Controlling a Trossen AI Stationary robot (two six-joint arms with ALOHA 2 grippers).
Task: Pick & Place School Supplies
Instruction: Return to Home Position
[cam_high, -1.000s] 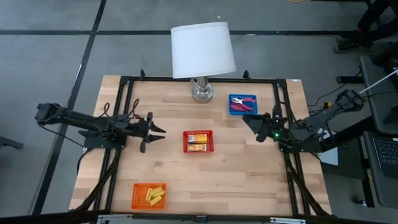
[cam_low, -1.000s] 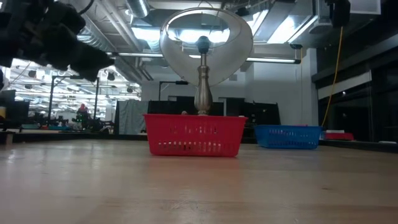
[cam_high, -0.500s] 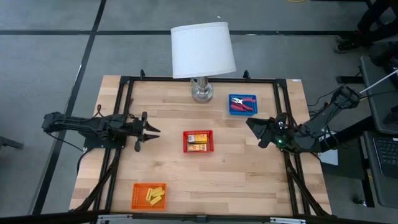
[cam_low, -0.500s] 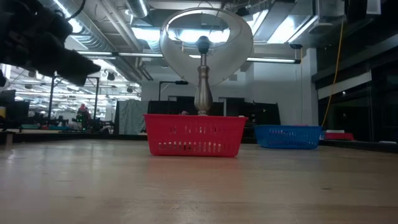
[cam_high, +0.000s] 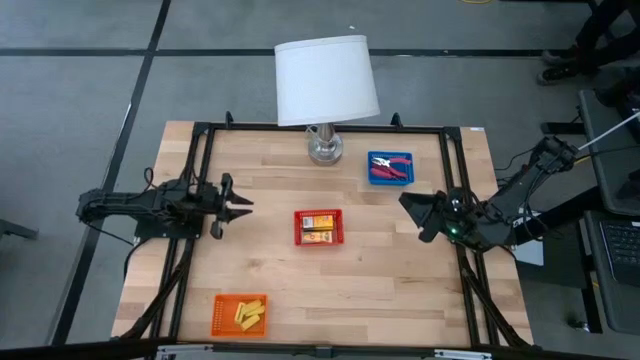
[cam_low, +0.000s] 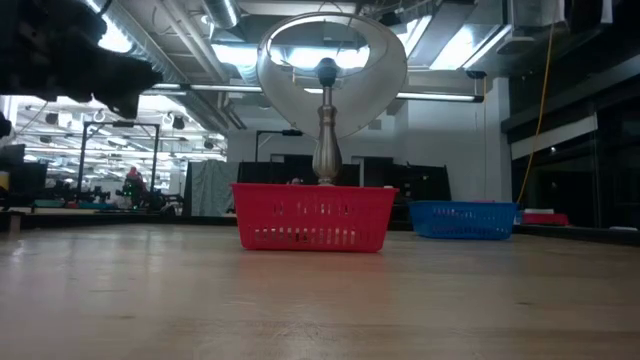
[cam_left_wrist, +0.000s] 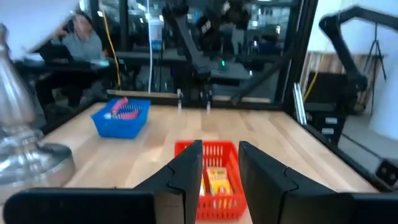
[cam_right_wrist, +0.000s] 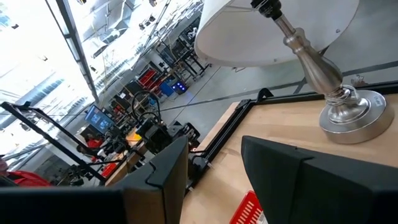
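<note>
The left claw (cam_high: 238, 205) has its two fingers apart with nothing between them, and hangs over the left part of the tabletop (cam_high: 380, 280), just inside the dark frame rail, pointing toward the middle. The right claw (cam_high: 408, 207) is likewise spread and empty, at the right side of the tabletop close to the rail there, pointing inward toward the left arm. Between the two, well apart from both, stands the red tray (cam_high: 318, 213) at the centre of the wood, and in it lie the orange-yellow oblong pieces (cam_high: 319, 227); the left wrist view looks straight at this tray through the gap of its own fingers. Farther back and to the right, nearer the right claw, is the blue tray (cam_high: 371, 158), which holds the red-handled scissor-like tools (cam_high: 392, 169). At the front left corner, well away from either arm, the orange tray (cam_high: 217, 315) carries the pale yellow blocks (cam_high: 249, 314), lying side by side. The lamp (cam_high: 327, 80) stands upright at the back edge, its silver base on the wood just left of the blue tray.
</note>
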